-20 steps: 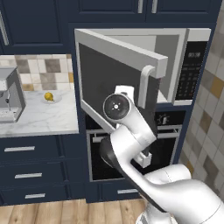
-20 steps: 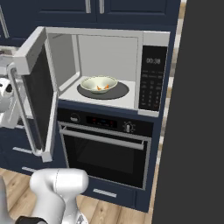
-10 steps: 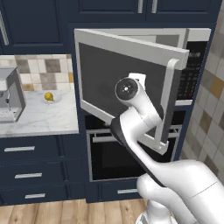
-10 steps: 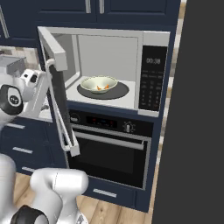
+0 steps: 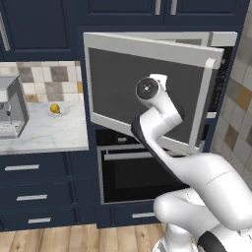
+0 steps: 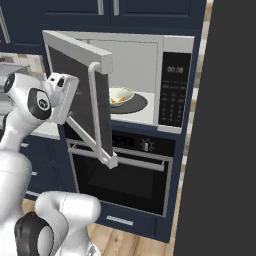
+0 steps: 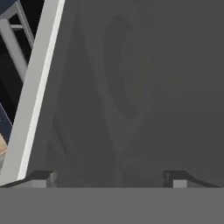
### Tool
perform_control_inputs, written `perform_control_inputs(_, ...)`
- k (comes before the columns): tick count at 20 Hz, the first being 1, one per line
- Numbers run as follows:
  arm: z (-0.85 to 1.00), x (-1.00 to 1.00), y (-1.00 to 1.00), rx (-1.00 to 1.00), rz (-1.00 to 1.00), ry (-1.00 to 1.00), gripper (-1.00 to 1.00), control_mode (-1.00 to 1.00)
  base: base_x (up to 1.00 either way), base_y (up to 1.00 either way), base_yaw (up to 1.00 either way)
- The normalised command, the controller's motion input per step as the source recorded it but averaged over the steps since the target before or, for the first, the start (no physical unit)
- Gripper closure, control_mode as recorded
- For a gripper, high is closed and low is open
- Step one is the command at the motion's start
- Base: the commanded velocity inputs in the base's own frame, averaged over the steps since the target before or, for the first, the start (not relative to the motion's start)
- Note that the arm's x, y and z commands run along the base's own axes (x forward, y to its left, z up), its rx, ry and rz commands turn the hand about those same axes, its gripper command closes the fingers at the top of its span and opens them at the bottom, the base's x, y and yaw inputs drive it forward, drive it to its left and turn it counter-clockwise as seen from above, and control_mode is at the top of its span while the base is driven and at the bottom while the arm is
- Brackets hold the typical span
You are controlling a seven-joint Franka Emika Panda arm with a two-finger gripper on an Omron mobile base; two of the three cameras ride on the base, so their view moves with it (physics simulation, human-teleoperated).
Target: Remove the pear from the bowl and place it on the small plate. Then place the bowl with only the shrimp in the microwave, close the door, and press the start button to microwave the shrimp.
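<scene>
The microwave [image 6: 172, 95] stands with its door [image 5: 123, 83] [image 6: 80, 82] about half shut. My gripper [image 7: 109, 179] is open, with its fingertips [image 7: 43, 178] spread wide against the door's dark glass and nothing between them. The hand [image 6: 65, 97] presses on the outer face of the door, left of the long silver handle [image 6: 100, 115]. Inside the microwave sits the pale bowl [image 6: 124, 93] on the dark turntable, with the orange shrimp [image 6: 116, 100] in it. The yellow pear [image 5: 54, 108] rests on the small plate [image 5: 62, 112] on the counter at the left.
A coffee machine [image 5: 10, 110] stands at the counter's left end. The black oven [image 5: 133, 172] [image 6: 125, 170] sits under the microwave, with navy drawers [image 5: 29, 197] beside it. A tiled wall closes off the right side.
The door has swung well toward shut over the last second, with my hand following against its glass. The bowl, pear and plate have not moved.
</scene>
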Motion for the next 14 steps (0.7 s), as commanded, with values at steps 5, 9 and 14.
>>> perform_control_inputs(5, 0.0, 0.68, -0.11, 0.0, -0.01, 0.0, -1.0, -1.0, 0.0, 0.0, 0.0)
perform_control_inputs(9, 0.0, 0.62, -0.08, 0.0, -0.02, 0.0, -1.0, -1.0, 0.0, 0.0, 0.0)
perform_control_inputs(14, 0.0, 0.54, -0.09, 0.0, -0.02, 0.0, -1.0, -1.0, 0.0, 0.0, 0.0)
